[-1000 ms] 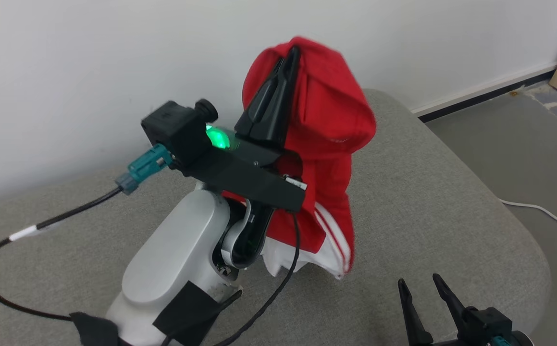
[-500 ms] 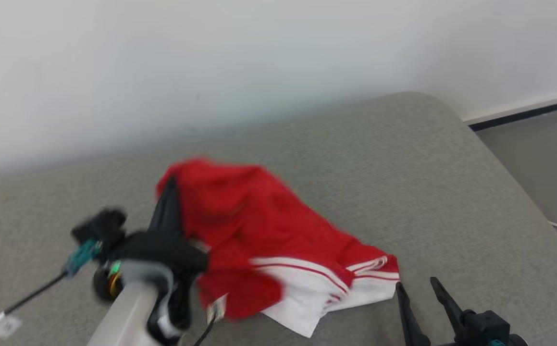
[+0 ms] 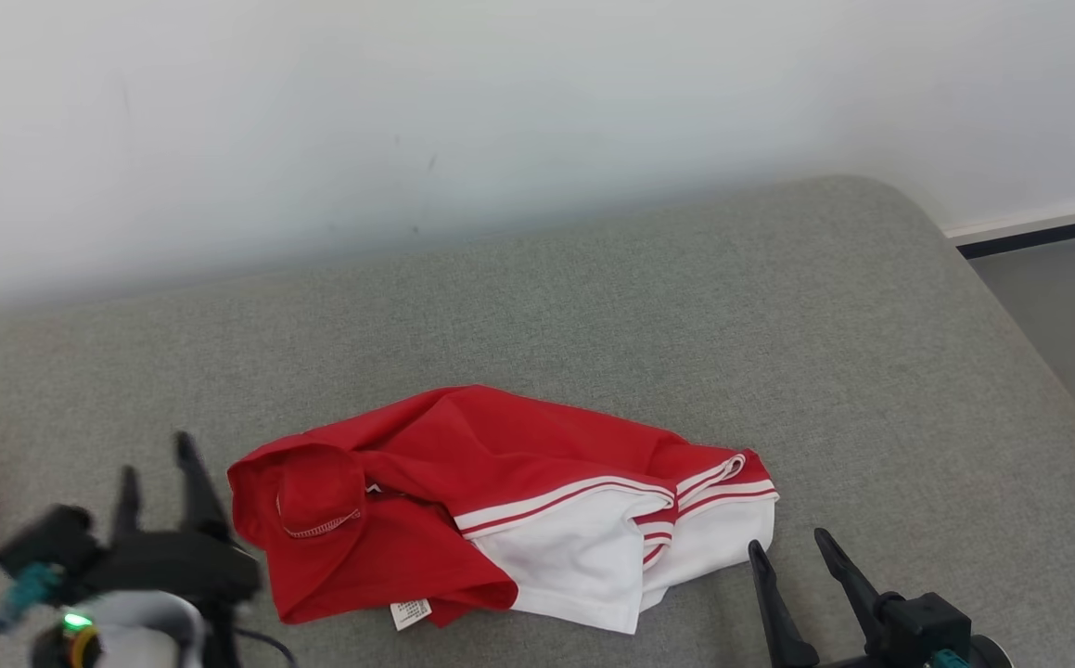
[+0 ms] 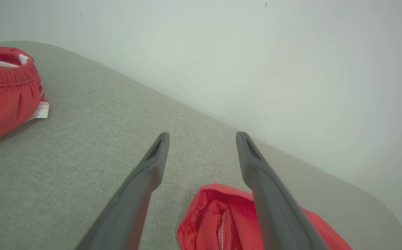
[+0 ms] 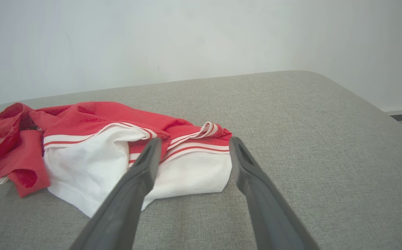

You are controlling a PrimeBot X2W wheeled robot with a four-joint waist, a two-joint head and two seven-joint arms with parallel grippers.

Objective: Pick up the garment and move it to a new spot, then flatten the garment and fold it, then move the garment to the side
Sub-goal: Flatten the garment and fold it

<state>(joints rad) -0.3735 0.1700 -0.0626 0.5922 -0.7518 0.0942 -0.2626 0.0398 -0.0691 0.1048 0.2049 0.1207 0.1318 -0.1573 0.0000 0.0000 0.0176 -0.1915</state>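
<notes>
A small white label [image 3: 410, 612] sticks out at the lower edge of the red-and-white garment [image 3: 518, 482]; its print is too small to read. The garment lies crumpled on the grey cushion [image 3: 778, 325], lower centre of the head view, between the left gripper [image 3: 156, 455] and the right gripper [image 3: 788, 541], both spread and empty. Upper left in the left wrist view lies a second red garment [image 4: 6, 86] with a gathered waistband.

Bright, even, diffuse light; the white wall [image 3: 500, 111] looks pale and washed out; the red and white garment [image 3: 500, 501] throws a thin soft shadow on the grey cushion [image 3: 778, 325]; in the head view the left gripper [image 3: 156, 456] is smeared by motion blur; in the wrist views the fingers [image 4: 128, 208] nearest the lens go soft; the left wrist view dims toward its corners.
</notes>
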